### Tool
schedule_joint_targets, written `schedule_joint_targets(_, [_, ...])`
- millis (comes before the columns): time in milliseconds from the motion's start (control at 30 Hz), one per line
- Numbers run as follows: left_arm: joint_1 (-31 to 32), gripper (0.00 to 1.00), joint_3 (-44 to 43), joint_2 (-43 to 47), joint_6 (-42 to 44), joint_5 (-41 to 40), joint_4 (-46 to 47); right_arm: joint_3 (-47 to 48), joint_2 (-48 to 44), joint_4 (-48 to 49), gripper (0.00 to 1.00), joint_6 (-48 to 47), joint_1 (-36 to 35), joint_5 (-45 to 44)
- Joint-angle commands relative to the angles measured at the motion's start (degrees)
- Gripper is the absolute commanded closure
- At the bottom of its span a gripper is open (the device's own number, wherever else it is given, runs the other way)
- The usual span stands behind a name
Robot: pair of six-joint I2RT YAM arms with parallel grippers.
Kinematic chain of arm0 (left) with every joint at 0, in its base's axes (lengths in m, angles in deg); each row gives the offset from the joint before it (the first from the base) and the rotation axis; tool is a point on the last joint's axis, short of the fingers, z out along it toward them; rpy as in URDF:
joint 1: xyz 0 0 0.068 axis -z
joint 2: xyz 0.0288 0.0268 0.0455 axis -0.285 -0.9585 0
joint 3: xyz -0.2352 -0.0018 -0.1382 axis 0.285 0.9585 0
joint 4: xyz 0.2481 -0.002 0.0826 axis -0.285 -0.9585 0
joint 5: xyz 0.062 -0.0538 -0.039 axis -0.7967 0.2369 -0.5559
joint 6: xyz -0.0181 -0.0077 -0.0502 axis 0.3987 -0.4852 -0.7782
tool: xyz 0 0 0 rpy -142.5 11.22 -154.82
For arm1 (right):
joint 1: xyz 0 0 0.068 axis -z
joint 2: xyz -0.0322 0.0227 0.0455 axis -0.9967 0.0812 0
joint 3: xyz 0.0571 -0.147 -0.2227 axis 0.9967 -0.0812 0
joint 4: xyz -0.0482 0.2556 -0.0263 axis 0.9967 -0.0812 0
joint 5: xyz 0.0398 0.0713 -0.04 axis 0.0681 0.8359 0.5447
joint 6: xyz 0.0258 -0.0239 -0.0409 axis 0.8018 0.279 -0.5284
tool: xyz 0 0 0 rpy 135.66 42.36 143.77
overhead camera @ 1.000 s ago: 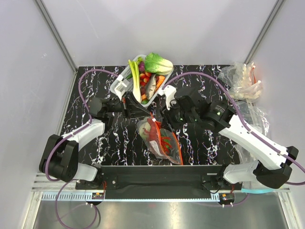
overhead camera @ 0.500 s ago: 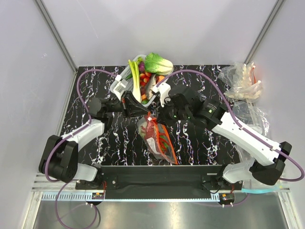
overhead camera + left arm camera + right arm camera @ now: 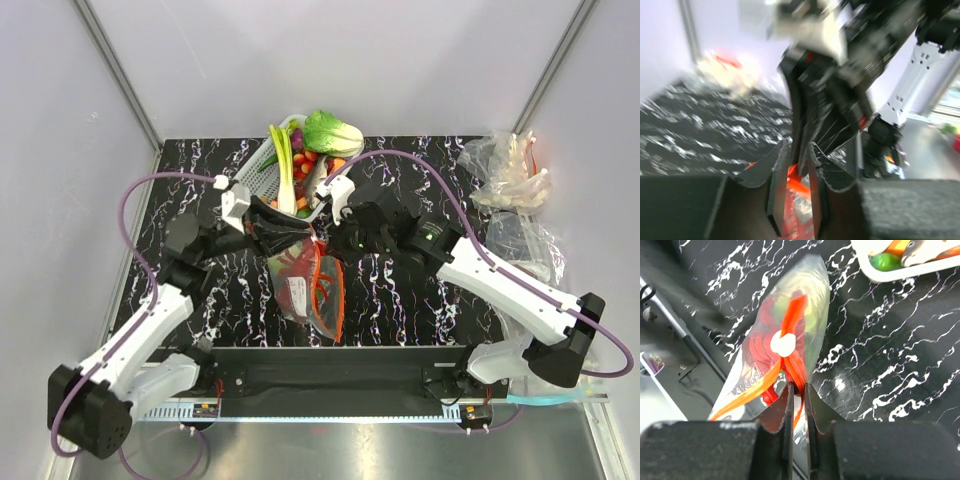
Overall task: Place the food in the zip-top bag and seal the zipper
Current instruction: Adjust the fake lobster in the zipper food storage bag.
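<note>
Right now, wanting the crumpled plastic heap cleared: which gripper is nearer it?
Right. The right gripper pinches the zip-top bag, left of the heap; the left gripper, farther left, has let go of it.

Both arms, the left arm (image 3: 140, 335) and the right arm (image 3: 500, 285), are white shells on black joints, each trailing a looping purple cable (image 3: 128, 200). The left claw (image 3: 799, 150) and the right claw (image 3: 797, 390) have black fingers.

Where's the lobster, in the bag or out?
In. The lobster shows red through the clear bag in the right wrist view.
</note>
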Motion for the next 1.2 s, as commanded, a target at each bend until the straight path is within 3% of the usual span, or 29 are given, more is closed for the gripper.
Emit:
schedule_joint_targets(0, [0.42,0.72,1.25,3.12,5.56,-7.85,-0.91,-1.5,-1.09,3.41,1.0,-1.43,-0.41,-1.11])
schedule_joint_targets(100, [0.42,0.68,1.07,2.42,5.13,-6.9,-0.47,-1.42,-1.79,4.2,1.0,-1.69,-0.32,-0.67])
schedule_joint_targets(133, [0.42,0.51,0.72,2.16,4.95,-6.71,-0.56,-1.42,-1.88,4.21,1.0,-1.96,-0.23,-0.75])
schedule_joint_targets(167, [0.42,0.43,0.63,2.42,4.86,-6.8,-0.39,-1.42,-1.88,4.03,1.0,-2.31,-0.32,-0.67])
schedule_joint_targets(233, [0.42,0.01,0.81,3.29,4.6,-7.76,0.14,-1.5,-1.97,4.03,1.0,-2.48,-0.32,0.64])
schedule_joint_targets(367, [0.33,0.01,1.59,5.67,3.28,-16.88,-0.91,-1.94,-2.58,4.73,1.0,-3.36,-0.32,0.91])
schedule_joint_targets(467, [0.25,0.01,4.23,8.12,-6.29,-38.26,0.68,-1.86,-2.76,5.09,1.0,-4.07,-0.41,0.91])
schedule_joint_targets(533, [0.07,0.01,5.63,10.4,-4.75,-42.92,-0.84,-1.42,-2.76,4.82,1.0,-4.16,-0.32,0.83])
schedule_joint_targets(667, [-0.46,0.01,4.33,10.16,8.61,-31.36,-2.47,-1.07,-2.76,4.56,1.0,-4.68,-0.32,1.26])
schedule_joint_targets(700, [-0.54,0.01,1.36,9.11,13.16,-24.1,-6.41,-0.98,-2.59,4.56,1.0,-4.6,-0.32,1.27])
schedule_joint_targets(833, [-0.81,0.01,-7.95,-0.1,18.91,-14.82,-19.43,-0.45,-2.32,3.95,1.0,-4.77,-0.32,1.88])
schedule_joint_targets(900, [-1.51,0.01,-10.78,-3.71,17.97,-14.88,-24.09,-0.19,-2.23,3.59,1.0,-4.86,-0.32,1.88])
schedule_joint_targets(1167, [-1.34,0.01,-10.27,-4.7,8.47,-14.53,-23.06,-0.19,-2.32,3.33,1.0,-4.95,-0.32,1.44])
